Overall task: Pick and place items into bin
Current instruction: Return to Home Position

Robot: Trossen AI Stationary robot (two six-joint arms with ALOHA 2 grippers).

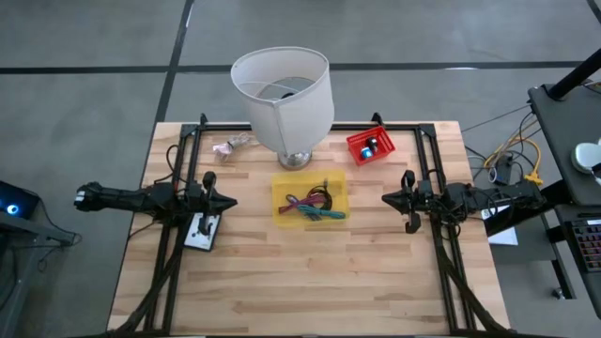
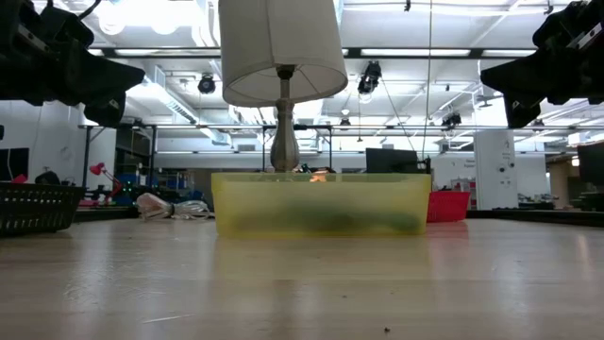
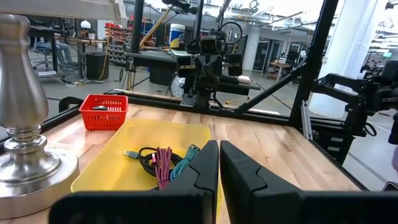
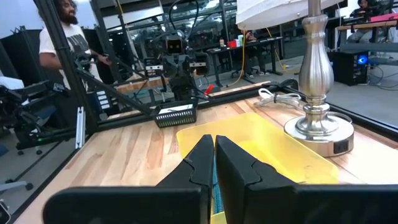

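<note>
No legible text, label, brand or number in any view. Checked: white fabric lampshade (image 1: 282, 94), translucent yellow plastic tray (image 1: 282, 182), red plastic mesh basket (image 1: 356, 144). Nothing readable on any.

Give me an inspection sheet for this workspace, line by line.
Surface: wooden table, light planks.
Job's things: yellow tray at centre holds purple cord, teal cord and black cable; black bin by the left arm, something white in it.
Clutter: lamp with white shade, red basket, pale bundle at the back.
Grippers: left tool and right tool both shut, empty, either side of the tray.
Cables: loose wires right of the table.
Surroundings: workshop; a person beyond the table.
</note>
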